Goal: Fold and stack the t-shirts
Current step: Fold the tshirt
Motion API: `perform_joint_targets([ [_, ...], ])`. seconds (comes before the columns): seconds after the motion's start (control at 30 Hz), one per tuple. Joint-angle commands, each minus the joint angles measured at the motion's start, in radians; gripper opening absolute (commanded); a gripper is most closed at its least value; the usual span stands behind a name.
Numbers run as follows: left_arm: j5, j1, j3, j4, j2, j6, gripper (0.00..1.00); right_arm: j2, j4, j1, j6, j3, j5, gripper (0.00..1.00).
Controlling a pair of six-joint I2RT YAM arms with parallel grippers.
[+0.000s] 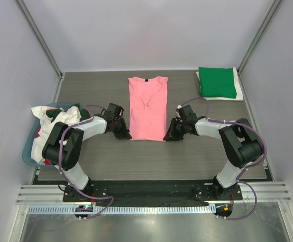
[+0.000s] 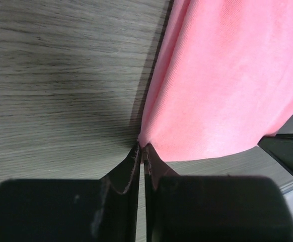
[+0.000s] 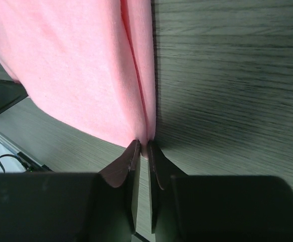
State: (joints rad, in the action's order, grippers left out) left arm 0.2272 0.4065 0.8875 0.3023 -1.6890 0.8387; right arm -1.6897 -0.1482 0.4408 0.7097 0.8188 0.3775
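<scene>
Left wrist, right wrist: left pincer (image 2: 142,147) and right pincer (image 3: 142,144) tight on pink t-shirt (image 1: 147,111) corners, pinched cloth barely visible.

I've got the flat t-shirt (image 1: 147,108) mid-table, toward the far edge, with the left gripper (image 1: 125,134) on its near-left corner and the right gripper (image 1: 169,135) on its near-right. The folded t-shirts (image 1: 217,82) sit in the far-right corner, and the tub (image 1: 29,146) is at the left edge.

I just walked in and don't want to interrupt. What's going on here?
A pink t-shirt is being folded: it lies lengthwise on the table, sides folded in. The left gripper pinches its near left corner, the right gripper its near right corner. A folded green shirt rests on something white at the far right; a tub of crumpled shirts stands at the left.
</scene>
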Motion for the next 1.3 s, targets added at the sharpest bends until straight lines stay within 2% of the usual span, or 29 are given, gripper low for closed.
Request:
perform_joint_targets([
  [0.0,-0.126,0.015,-0.038,0.031,-0.055,-0.018,0.00,-0.028,-0.033,0.003,-0.015,-0.029,-0.040,0.15],
  [0.23,-0.158,0.041,-0.055,0.053,0.003,0.007,0.00,0.015,-0.048,0.003,-0.012,-0.035,-0.029,0.01],
  [0.43,-0.196,0.121,-0.119,0.131,0.172,0.069,0.00,0.142,-0.119,0.003,-0.015,-0.066,-0.020,0.01],
  [0.67,-0.248,0.218,-0.134,0.288,0.420,0.163,0.00,0.390,-0.218,0.030,0.040,-0.145,0.004,0.01],
  [0.8,-0.270,0.285,-0.122,0.389,0.547,0.226,0.00,0.594,-0.289,0.114,0.109,-0.181,-0.026,0.01],
  [0.93,-0.292,0.353,-0.088,0.513,0.664,0.289,0.00,0.720,-0.355,0.221,0.201,-0.176,-0.095,0.01],
  [1.0,-0.307,0.359,-0.062,0.556,0.716,0.298,0.00,0.748,-0.393,0.246,0.241,-0.153,-0.136,0.01],
  [1.13,-0.380,0.357,0.048,0.650,0.739,0.272,0.00,0.762,-0.461,0.253,0.222,-0.072,-0.212,0.01],
  [1.27,-0.450,0.350,0.149,0.695,0.681,0.200,0.00,0.644,-0.554,0.245,0.139,0.058,-0.296,0.01],
])
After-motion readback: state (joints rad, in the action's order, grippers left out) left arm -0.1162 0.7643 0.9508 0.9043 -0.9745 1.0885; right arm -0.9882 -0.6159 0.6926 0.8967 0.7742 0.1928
